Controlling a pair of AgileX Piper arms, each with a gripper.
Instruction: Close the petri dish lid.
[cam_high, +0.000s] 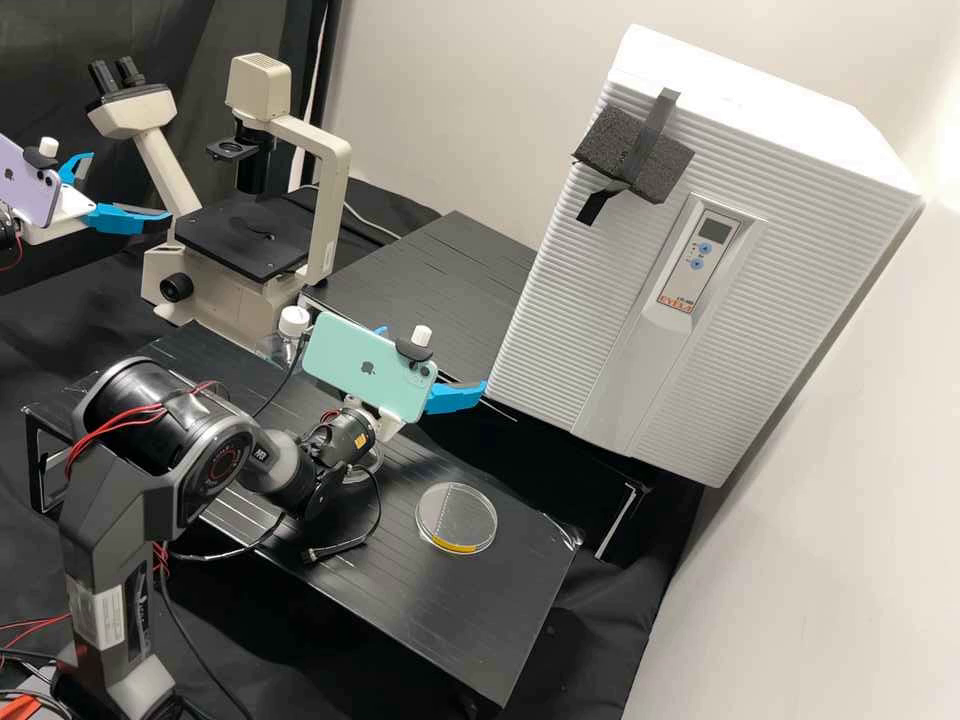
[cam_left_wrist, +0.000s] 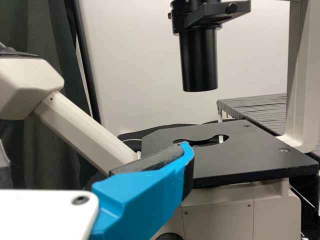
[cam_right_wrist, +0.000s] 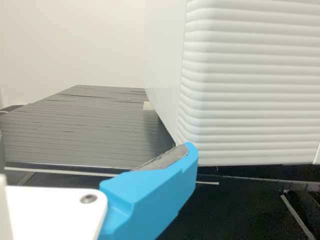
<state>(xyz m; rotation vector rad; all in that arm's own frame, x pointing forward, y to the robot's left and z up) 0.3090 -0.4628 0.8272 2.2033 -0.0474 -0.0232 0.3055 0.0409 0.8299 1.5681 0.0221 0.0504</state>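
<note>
Far left, dark curtain (cam_high: 215, 60) behind my left pincer (cam_high: 130, 186): fingers spread wide, grip empty. Pale microscope (cam_high: 335, 200) next, black stage facing that pincer. Capped bottle (cam_high: 292, 322) on black counter (cam_high: 480, 620), grooves running along top, dark cloth (cam_high: 600, 650) around it. My right pincer (cam_high: 434, 358) above counter, fingers well parted, grip empty. Clear dish (cam_high: 456, 518) flat on counter near its right end, yellow strip at rim; lid's fit, can't tell. Beyond, white ribbed cabinet (cam_high: 790, 200), dark foam (cam_high: 625, 150) taped on. Pale wall (cam_high: 850, 600) far right.
</note>
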